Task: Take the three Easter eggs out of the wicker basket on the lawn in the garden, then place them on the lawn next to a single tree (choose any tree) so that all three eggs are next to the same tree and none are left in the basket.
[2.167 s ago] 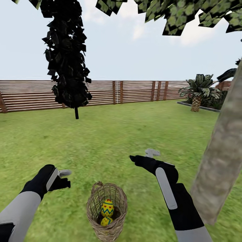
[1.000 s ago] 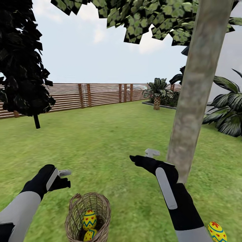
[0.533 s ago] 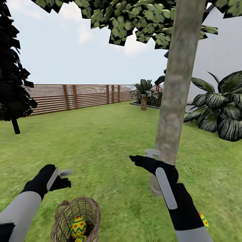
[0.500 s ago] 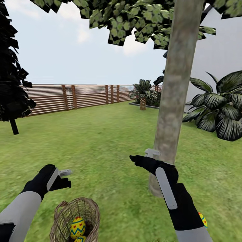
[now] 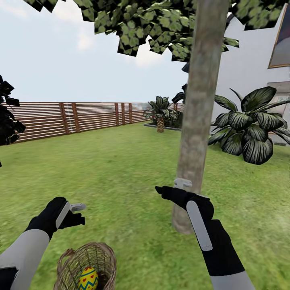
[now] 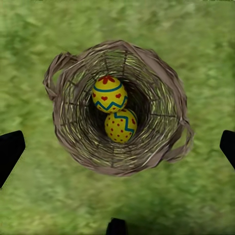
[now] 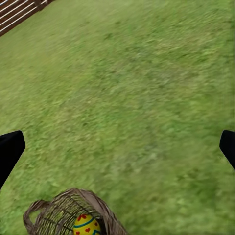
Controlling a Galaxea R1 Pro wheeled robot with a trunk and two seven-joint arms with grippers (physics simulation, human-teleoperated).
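The left gripper (image 6: 117, 147) hangs over the wicker basket (image 6: 169, 105) with its jaws spread wide and nothing between them — the dark fingertips (image 6: 10, 152) sit at opposite edges of the left wrist view, clear of the rim. Two Easter eggs (image 6: 109, 94) lie touching in the bottom of the basket, yellow with blue zigzag bands and red marks, one partly over the other.

The right gripper (image 7: 117, 147) is likewise parted and empty, its jaws framing bare lawn (image 7: 137, 88), with the basket and the top of one egg at the edge of that view.

In the head view both arms are held forward: the left gripper (image 5: 76, 213) just above and behind the basket (image 5: 66, 264), the right gripper (image 5: 173, 189) in front of the tree (image 5: 197, 112). The pale mottled trunk meets the grass just beside the right forearm, near the basket but apart from it. Beyond stand a broad-leaved dark plant (image 5: 245, 129), a white house wall (image 5: 249, 64) and a brown slatted fence (image 5: 80, 117).
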